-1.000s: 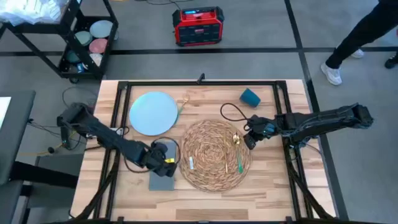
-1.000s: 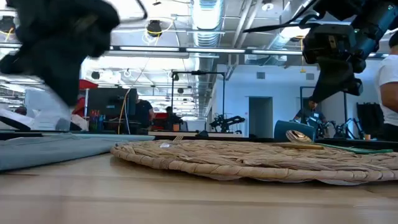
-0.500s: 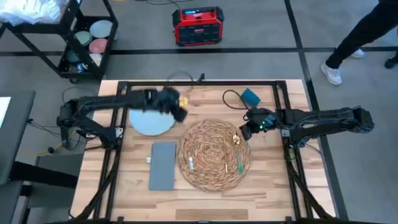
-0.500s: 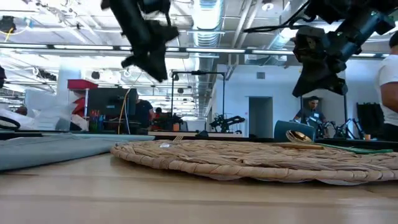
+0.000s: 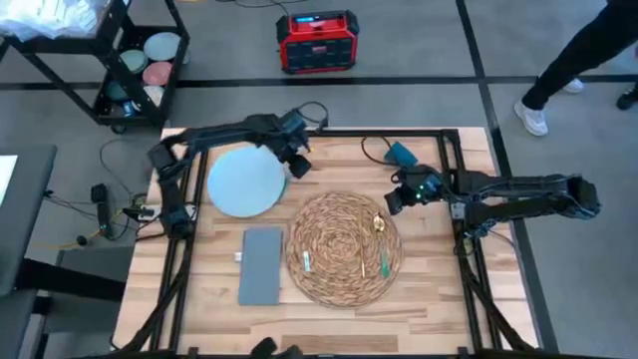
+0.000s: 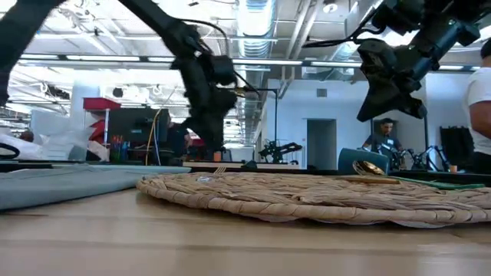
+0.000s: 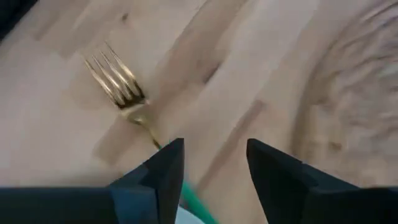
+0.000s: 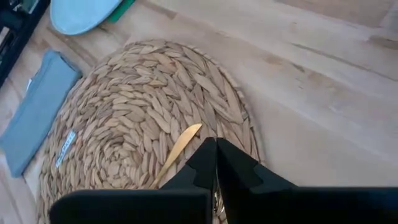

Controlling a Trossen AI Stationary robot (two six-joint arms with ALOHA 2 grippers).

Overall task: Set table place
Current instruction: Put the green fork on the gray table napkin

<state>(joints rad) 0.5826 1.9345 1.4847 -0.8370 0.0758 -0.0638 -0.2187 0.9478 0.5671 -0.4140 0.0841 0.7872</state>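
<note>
Placemat (image 5: 344, 247) looks light, stiff and flat; grip its rim. Left gripper (image 7: 211, 171), fingers apart, hovers over fork (image 7: 121, 93); right gripper (image 5: 395, 198), fingers together, hangs at its right edge

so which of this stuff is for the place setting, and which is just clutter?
For the setting:
- mat
- plate
- napkin
- fork, in front of the open left hand
- gold and green cutlery on the mat, near the shut right hand
- teal cup at the table's far edge

Lying about:
- red box on the floor
- cart
</note>
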